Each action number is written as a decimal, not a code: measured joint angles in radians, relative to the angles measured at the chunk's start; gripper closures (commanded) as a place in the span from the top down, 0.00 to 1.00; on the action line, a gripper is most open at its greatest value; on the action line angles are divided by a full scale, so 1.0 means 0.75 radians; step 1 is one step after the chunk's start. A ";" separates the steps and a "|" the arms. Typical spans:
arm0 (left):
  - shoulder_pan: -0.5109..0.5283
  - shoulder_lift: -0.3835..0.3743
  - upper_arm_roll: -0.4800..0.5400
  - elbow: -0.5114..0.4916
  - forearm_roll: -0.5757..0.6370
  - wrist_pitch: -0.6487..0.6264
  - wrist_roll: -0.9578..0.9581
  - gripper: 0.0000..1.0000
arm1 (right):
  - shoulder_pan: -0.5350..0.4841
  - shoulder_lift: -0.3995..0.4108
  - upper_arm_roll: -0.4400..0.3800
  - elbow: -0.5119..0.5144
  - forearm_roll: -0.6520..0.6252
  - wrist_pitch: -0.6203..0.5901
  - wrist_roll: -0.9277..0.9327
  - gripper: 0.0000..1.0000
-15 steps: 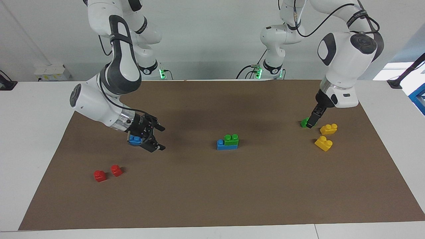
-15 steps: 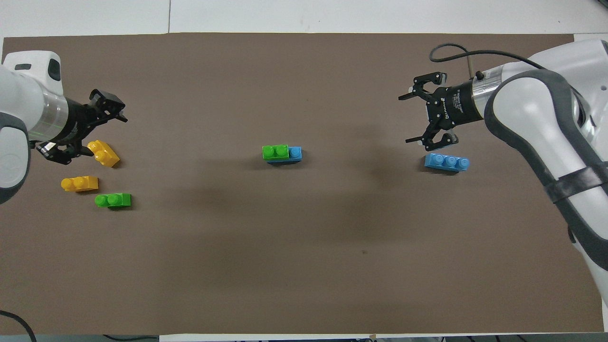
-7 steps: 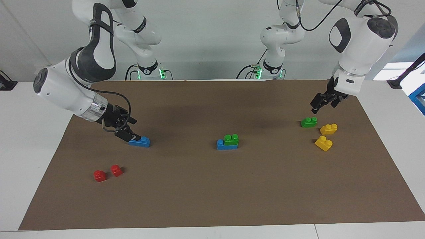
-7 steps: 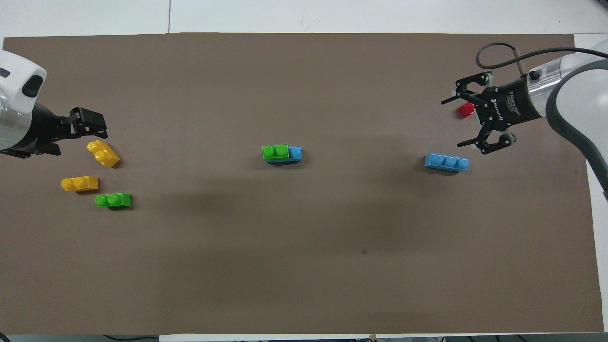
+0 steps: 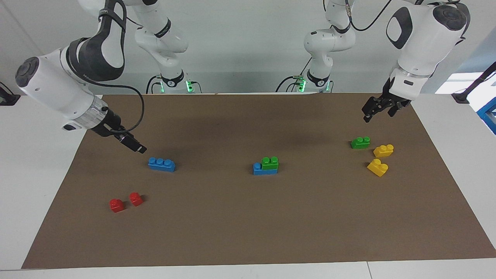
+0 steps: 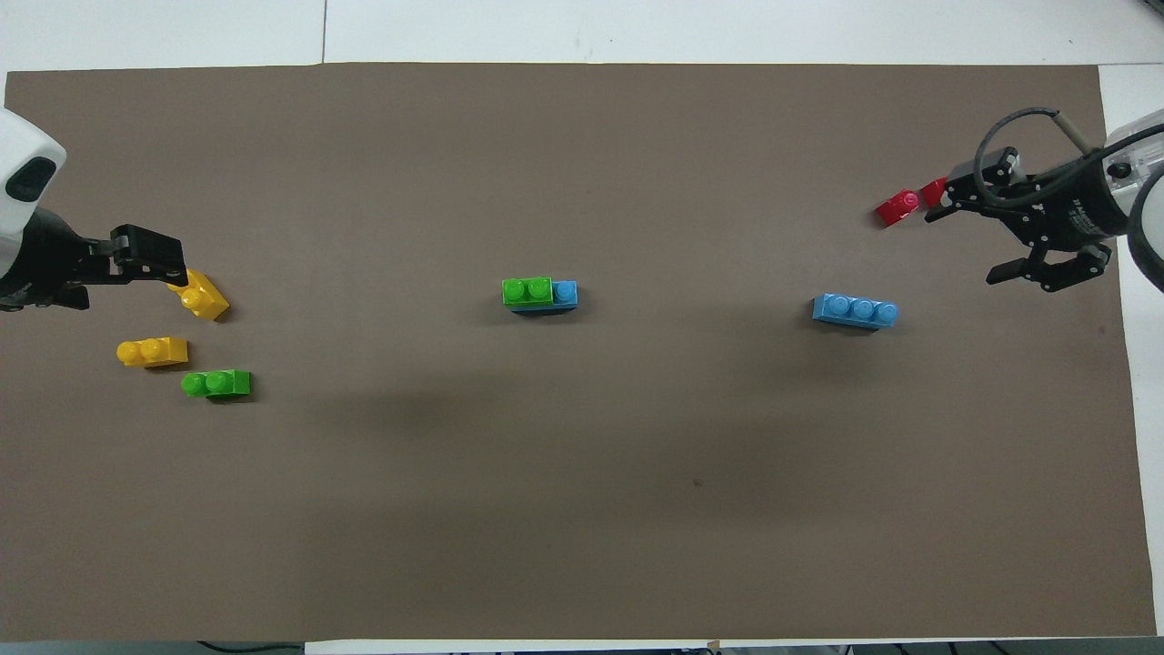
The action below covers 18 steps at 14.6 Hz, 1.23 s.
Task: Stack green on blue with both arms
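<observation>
Reading the overhead view as a clock face, I had a finished pair at the centre of the bench [image 5: 248,240]. There, a green brick [image 5: 269,162] sat on a blue brick [image 5: 257,169], leaving one blue stud bare toward three o'clock.

A second before, both tools had been well above the loose bricks. Now both had lifted higher with nothing in them. The right tool [image 6: 964,246] hung with its fingers apart and empty, over the bench at about two o'clock from the loose blue brick [image 5: 161,164], close to the red bricks [image 6: 898,207]. That blue brick lay flat at three o'clock from the stack, exactly where it had been.

The left tool [image 5: 372,112] had risen and pulled back. It hung over the bench at about eleven o'clock from the loose green brick [image 5: 360,142], above the edge of a yellow brick [image 6: 202,296]. Its fingers were apart, and it carried nothing. The loose green brick had not shifted either and lay between eight and nine o'clock from the stack, just beside the other yellow brick [image 6: 153,351].

I judged that neither approach had ended in a grasp. One stack stood complete, and the second pair lay well apart and unstacked.
</observation>
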 measured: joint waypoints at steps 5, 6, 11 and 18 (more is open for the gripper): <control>0.002 0.000 0.004 -0.010 0.000 0.033 0.169 1.00 | 0.005 -0.048 0.009 0.001 -0.147 -0.019 -0.275 1.00; 0.002 0.000 0.003 -0.011 0.000 0.034 0.180 1.00 | 0.006 -0.054 0.011 0.001 -0.179 -0.019 -0.329 1.00; 0.002 0.000 0.002 -0.012 0.000 0.030 0.190 1.00 | 0.010 -0.095 0.024 0.001 -0.306 -0.024 -0.534 1.00; 0.002 -0.001 0.005 -0.004 -0.015 0.018 0.190 1.00 | 0.010 -0.114 0.024 0.001 -0.327 -0.063 -0.602 1.00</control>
